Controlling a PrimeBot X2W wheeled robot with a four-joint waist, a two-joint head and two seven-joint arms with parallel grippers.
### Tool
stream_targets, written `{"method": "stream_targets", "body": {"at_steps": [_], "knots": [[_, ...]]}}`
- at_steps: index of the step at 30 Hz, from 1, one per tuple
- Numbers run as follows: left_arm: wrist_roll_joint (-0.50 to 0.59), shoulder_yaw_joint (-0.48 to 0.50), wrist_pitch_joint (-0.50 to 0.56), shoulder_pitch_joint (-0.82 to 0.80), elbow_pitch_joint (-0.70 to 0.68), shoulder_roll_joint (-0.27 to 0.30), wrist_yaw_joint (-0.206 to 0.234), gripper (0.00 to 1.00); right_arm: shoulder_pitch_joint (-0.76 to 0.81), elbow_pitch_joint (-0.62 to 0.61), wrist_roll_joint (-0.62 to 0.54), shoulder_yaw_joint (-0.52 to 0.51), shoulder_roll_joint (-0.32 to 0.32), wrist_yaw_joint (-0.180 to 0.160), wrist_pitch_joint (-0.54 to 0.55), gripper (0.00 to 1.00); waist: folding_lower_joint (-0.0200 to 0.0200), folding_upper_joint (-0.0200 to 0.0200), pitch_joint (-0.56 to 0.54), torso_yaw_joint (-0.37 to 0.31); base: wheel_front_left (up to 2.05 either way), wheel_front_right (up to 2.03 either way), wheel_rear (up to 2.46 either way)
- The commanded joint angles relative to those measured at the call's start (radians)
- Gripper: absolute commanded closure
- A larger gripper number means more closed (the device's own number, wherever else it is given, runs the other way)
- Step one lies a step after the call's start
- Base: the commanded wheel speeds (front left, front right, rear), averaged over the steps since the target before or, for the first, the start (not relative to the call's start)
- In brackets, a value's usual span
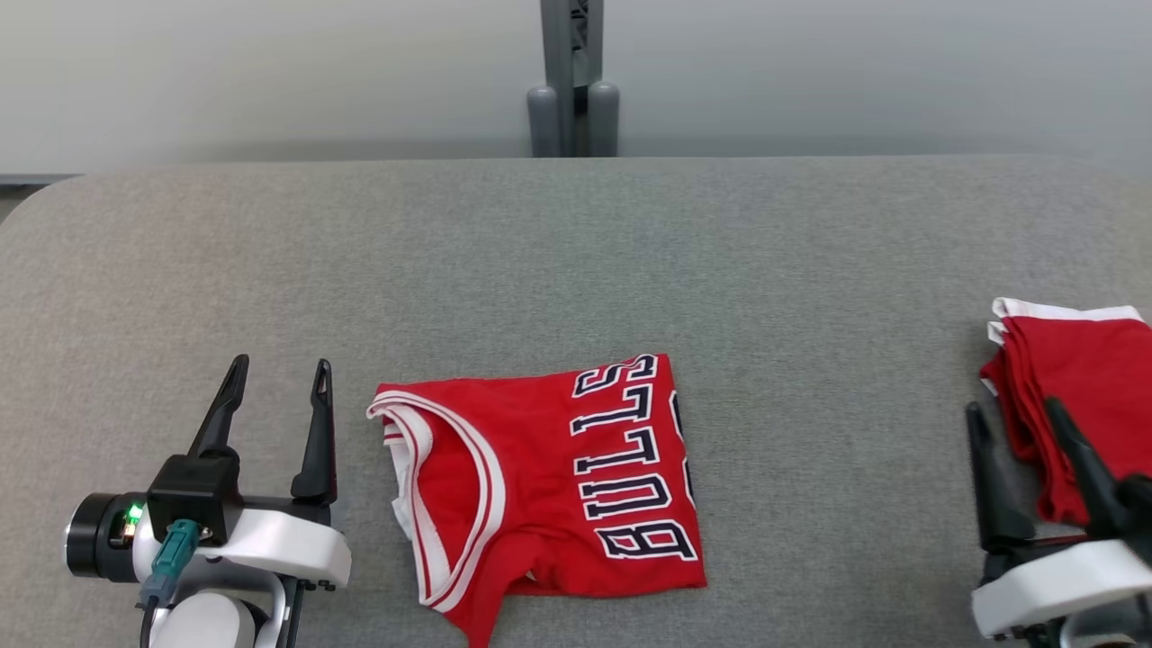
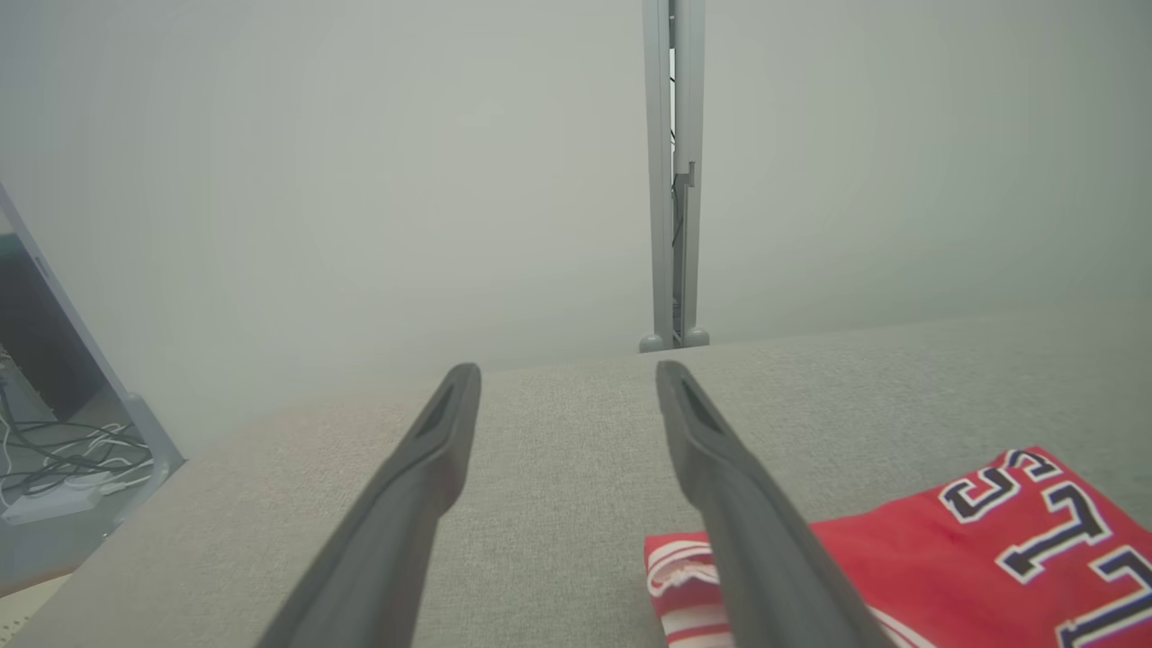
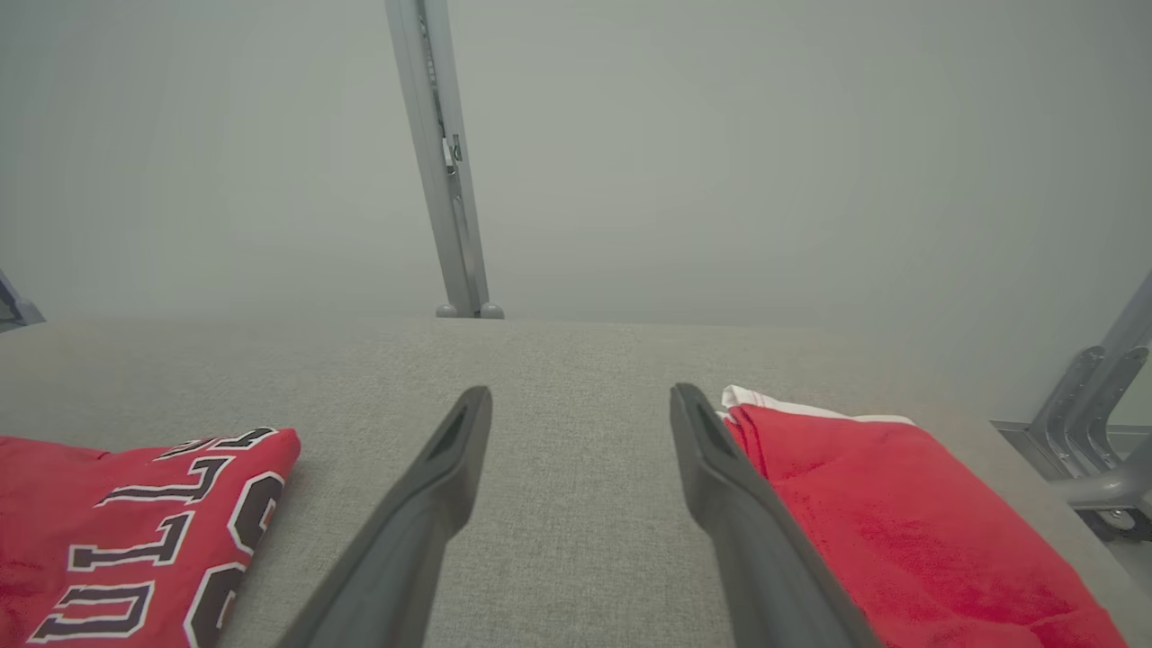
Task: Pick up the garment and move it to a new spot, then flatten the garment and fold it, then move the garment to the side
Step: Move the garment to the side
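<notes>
1. On the grey counter (image 1: 576,252), near its front edge and between the two claws, lies the jersey (image 1: 540,486). It is red with white trim, folded into a rough rectangle and lying flat.
2. Its dark, white-edged lettering reads BULLS and runs sideways along the side nearer the robot's right. The neck opening faces the robot's left, and a point of cloth sticks out at the near left corner.
3. The left claw (image 1: 282,363) is released. Its two dark fingers stand apart with nothing between them, over bare counter just beside the jersey's collar edge and not touching it.
4. In the left wrist view, the jersey's striped edge (image 2: 684,576) shows past one finger of that claw (image 2: 567,369).
5. The right claw (image 1: 1014,408) is also released. Its fingers are spread, with only bare counter between them in the right wrist view (image 3: 580,391).
6. A red pile (image 1: 1080,396) of folded cloth with white trim lies at the counter's right end, well apart from the jersey. One finger of the right claw lies along the pile's edge. I cannot tell whether it touches.
7. A grey post (image 1: 573,81) rises behind the counter's far edge, against a pale wall.
8. Cables (image 2: 63,450) lie on the floor off the counter's left end, and a metal bracket (image 3: 1098,405) stands off its right end.
</notes>
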Motion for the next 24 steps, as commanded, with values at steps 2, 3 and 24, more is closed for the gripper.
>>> {"method": "stream_targets", "body": {"at_steps": [2,3,24], "knots": [[0.001,-0.005,-0.002,-0.018,-0.004,-0.002,-0.001,0.0,-0.033,0.031,-0.001,0.047,-0.019,0.0,0.025,0.0,0.0,-0.0001,0.018,0.027,0.0,0.0,0.0],[0.0,-0.012,-0.007,-0.028,-0.004,-0.009,-0.001,0.0,-0.057,0.071,0.011,0.106,-0.033,0.0,0.045,0.0,0.0,-0.0001,0.03,0.048,0.0,0.0,0.0],[-0.014,-0.068,-0.058,-0.128,0.103,-0.083,-0.045,0.0,-0.304,0.539,0.199,0.48,-0.044,0.0,0.047,0.93,0.0,-0.0001,0.115,0.224,0.0,0.0,0.0]]}}
